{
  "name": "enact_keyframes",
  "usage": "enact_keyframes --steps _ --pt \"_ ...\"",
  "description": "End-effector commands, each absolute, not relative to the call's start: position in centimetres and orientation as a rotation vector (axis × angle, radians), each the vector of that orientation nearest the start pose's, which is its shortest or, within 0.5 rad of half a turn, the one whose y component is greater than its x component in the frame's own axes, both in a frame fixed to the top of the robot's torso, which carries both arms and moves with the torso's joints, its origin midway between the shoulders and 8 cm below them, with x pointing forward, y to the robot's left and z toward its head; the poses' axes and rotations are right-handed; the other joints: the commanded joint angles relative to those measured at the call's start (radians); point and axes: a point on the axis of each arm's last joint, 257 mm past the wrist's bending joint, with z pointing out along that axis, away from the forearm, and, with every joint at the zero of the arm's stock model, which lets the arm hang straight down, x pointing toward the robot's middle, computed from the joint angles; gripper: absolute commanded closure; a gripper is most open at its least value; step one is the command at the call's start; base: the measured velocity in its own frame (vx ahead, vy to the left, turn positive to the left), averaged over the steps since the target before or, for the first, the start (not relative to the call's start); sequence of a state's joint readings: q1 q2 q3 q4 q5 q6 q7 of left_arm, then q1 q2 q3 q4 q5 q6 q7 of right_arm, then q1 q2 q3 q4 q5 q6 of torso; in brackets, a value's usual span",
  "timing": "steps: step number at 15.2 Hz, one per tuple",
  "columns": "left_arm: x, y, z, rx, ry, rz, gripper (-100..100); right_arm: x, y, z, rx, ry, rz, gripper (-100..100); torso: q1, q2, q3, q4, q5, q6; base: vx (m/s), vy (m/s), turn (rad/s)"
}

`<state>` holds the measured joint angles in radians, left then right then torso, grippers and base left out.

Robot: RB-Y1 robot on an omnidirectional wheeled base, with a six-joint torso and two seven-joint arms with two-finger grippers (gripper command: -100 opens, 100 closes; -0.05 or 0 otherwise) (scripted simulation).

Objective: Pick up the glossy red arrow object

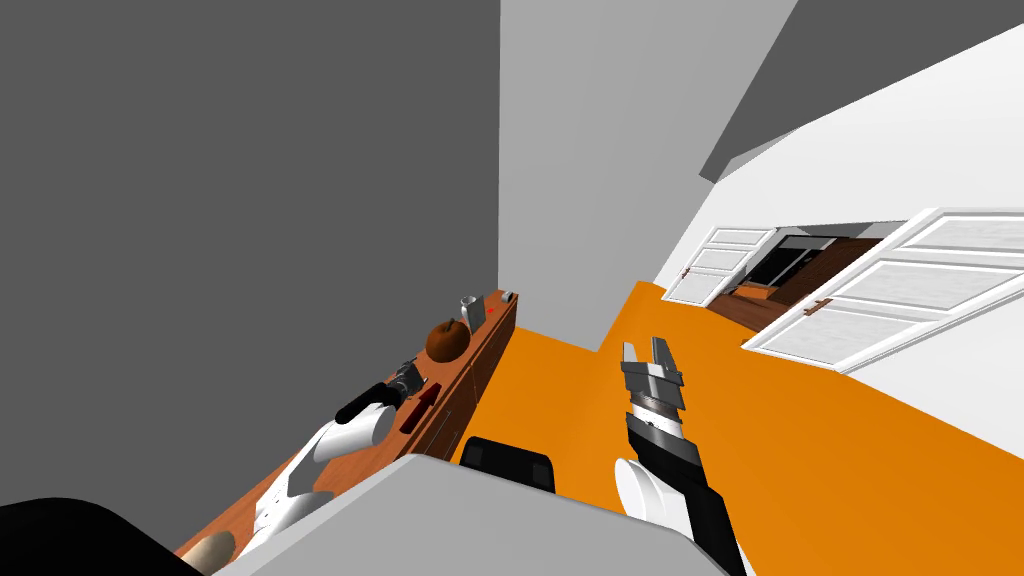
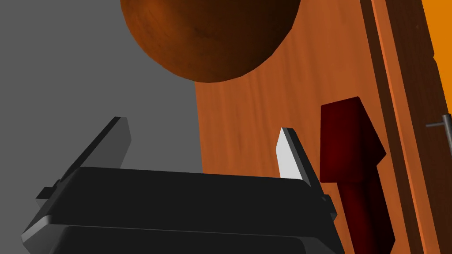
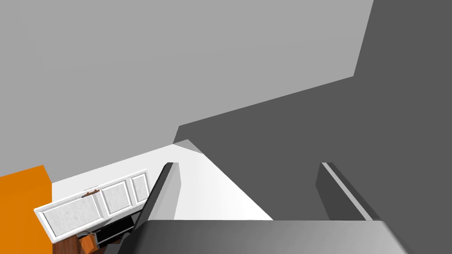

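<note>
Dark red arrow [image 2: 353, 145] on wooden surface [image 2: 247, 114], just right of open left hand [image 2: 201, 128], outside its grasp; best shifted right to straddle before closing.

Red arrow [image 2: 352, 143] tail cut off at edge; brown ball [image 2: 212, 35] partly cropped.
</note>
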<state>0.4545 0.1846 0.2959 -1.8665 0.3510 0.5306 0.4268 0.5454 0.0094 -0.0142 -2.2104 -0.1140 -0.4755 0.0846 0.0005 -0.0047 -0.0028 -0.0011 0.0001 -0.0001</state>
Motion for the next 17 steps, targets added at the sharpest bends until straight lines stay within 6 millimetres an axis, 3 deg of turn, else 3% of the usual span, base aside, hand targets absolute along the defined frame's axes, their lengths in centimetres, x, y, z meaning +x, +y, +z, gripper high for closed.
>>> enact_keyframes --steps 1,5,8,10,17 --pt "32.3 45.6 -38.5 -2.257 0.817 -0.880 -100 35.1 -30.8 -2.7 0.811 0.646 1.229 0 0.000 0.000 0.000 0.000 0.000 0.000 0.056 0.009 -0.016" --pt "30.7 45.8 -40.5 -2.349 0.793 -0.827 -100 35.1 -30.8 -2.7 0.811 0.646 1.228 0 0.000 -0.001 -0.001 0.000 0.000 0.000 0.071 0.010 -0.017" --pt "28.1 46.3 -43.1 -2.480 0.719 -0.763 -100 35.1 -30.8 -2.7 0.811 0.646 1.229 0 0.000 0.000 0.000 0.000 0.000 0.000 0.057 0.005 -0.019" --pt "27.7 46.0 -43.5 -2.500 0.727 -0.746 -100 35.1 -30.8 -2.7 0.811 0.646 1.229 0 0.000 0.000 0.000 0.000 0.000 0.000 0.057 0.002 -0.010" --pt "22.3 45.6 -47.9 -2.752 0.575 -0.605 -100 35.1 -30.8 -2.7 0.811 0.646 1.229 0 0.001 0.000 0.000 0.000 0.000 0.000 0.066 0.013 -0.017"
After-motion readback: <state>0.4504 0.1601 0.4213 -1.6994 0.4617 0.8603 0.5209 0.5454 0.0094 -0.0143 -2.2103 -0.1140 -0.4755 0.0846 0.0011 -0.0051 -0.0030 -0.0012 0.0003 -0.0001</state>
